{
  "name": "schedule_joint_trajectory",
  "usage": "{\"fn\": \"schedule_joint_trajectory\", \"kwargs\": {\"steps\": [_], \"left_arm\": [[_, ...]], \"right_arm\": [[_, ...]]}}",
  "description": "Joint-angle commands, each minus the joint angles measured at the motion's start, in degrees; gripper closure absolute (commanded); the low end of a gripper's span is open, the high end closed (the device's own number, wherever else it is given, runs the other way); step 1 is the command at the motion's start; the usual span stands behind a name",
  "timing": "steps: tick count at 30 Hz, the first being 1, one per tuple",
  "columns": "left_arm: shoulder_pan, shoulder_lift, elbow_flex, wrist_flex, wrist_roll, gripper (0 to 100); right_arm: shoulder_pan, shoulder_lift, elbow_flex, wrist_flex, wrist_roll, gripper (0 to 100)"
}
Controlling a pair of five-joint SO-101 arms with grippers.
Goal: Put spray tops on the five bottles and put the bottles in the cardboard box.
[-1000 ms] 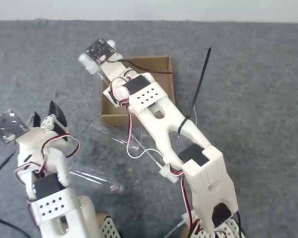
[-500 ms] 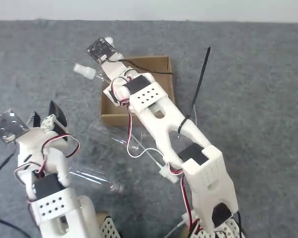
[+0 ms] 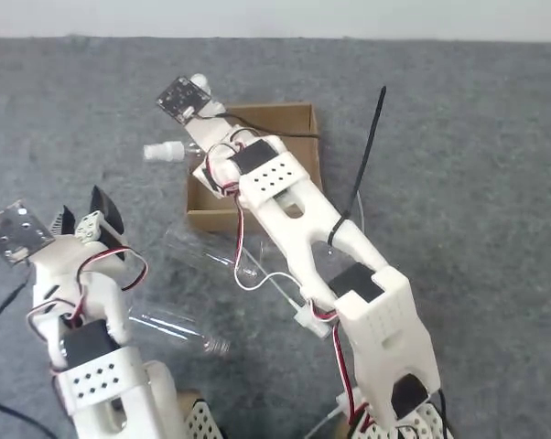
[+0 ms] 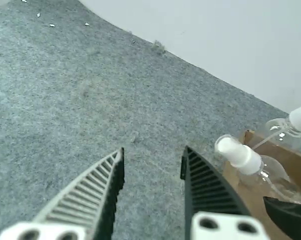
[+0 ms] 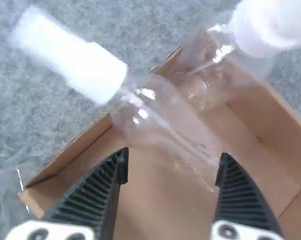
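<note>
The clear bottle (image 5: 158,122) looks empty and light, with thin walls that would dent and a slick surface likely to roll. The stiff neck under its white spray top (image 5: 70,60), or the mid-body, seems the safest hold. It lies tilted across the wall of the cardboard box (image 3: 298,114), its top poking out over the grey felt (image 4: 65,75). The right gripper (image 5: 174,154) hangs over it on an outstretched arm, jaws spread without pinching it. The left gripper (image 4: 153,150) hovers well above the felt, jaws parted and empty.
</note>
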Motion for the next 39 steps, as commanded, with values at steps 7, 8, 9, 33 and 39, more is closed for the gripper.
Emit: {"fn": "schedule_joint_trajectory", "kwargs": {"steps": [7, 8, 9, 33, 39], "left_arm": [[-0.2, -0.8, -0.6, -3.3, 0.3, 82], [-0.2, -0.8, -0.6, -3.3, 0.3, 82], [-0.2, -0.8, -0.6, -3.3, 0.3, 82], [-0.1, -0.8, -0.6, -3.3, 0.3, 82], [-0.1, -0.8, -0.6, -3.3, 0.3, 82]], "right_arm": [[-0.6, -0.7, -1.7, -2.6, 1.4, 75.7], [-0.6, -0.4, -1.8, -2.6, 1.5, 75.7], [-0.6, 0.0, -1.8, -2.6, 1.7, 75.6], [-0.2, 6.6, -1.8, -10.2, 14.5, 70.4], [-0.1, 4.7, -1.8, -10.2, 14.6, 89.0]]}}
